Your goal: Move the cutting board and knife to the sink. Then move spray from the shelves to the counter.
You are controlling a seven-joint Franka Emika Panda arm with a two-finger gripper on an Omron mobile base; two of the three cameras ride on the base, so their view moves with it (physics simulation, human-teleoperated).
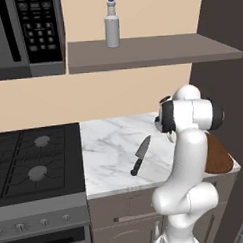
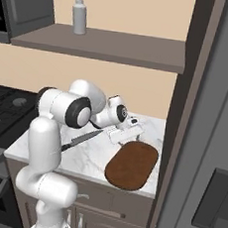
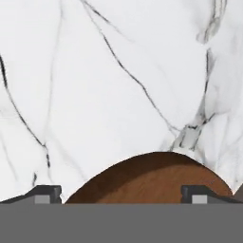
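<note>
The dark reddish-brown cutting board lies flat at the right end of the white marble counter; its rounded end sits only partly between my fingertips. My gripper hovers just over that far end, open, its jaws wide apart, the left one just off the board's edge and the right one over the board. The knife, with a black handle and silver blade, lies on the counter left of the board, partly behind my arm in the right base view. The light-grey spray stands upright on the shelves above. The sink is out of view.
A black stove borders the counter on the left, with a microwave above it. A tall dark panel and a grey fridge front close off the right side. Bare marble lies between knife and wall.
</note>
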